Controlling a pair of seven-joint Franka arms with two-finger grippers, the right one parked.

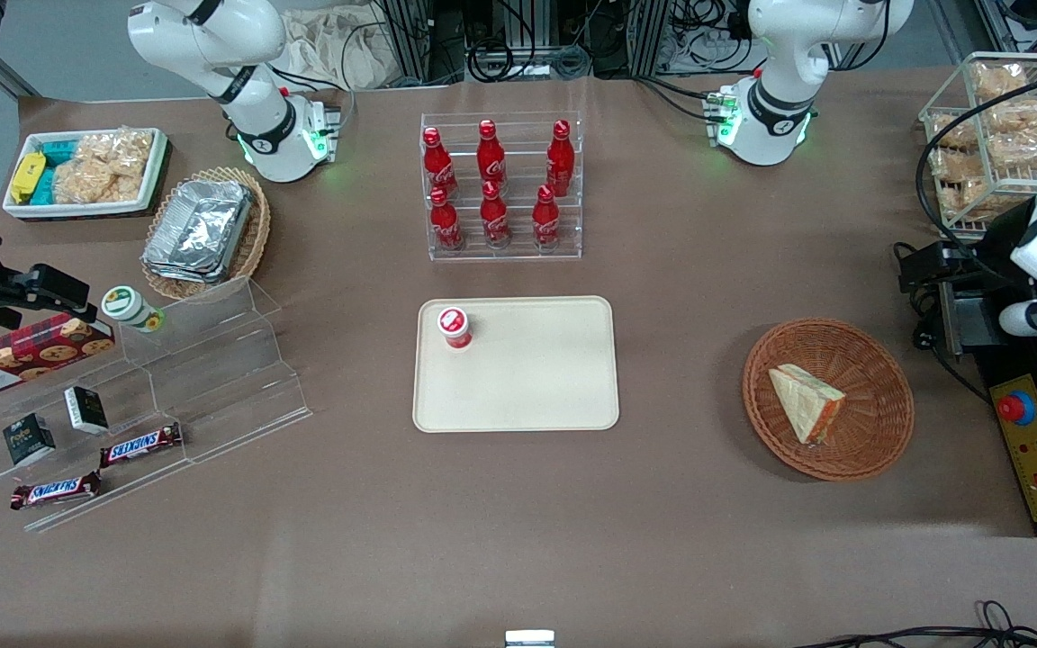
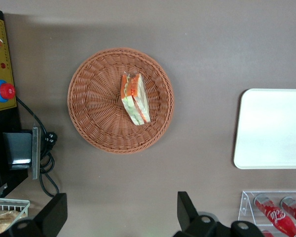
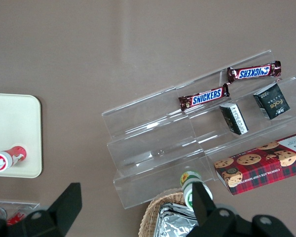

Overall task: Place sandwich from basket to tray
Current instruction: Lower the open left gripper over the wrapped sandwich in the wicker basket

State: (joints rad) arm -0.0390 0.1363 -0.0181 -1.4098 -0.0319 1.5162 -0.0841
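**Gripper Above Basket, Sandwich Not Yet Grasped**

The gripper (image 2: 121, 217) hangs high with fingers (image 2: 187, 212) spread wide, holding nothing. The sandwich (image 2: 134, 98) lies in the basket (image 2: 89, 123) below, its long axis crossing the finger gap. The tray (image 2: 271, 148) sits well apart.

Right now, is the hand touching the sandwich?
Apart. The left wrist view shows the open hand with bare table between its fingers and the basket holding the sandwich.
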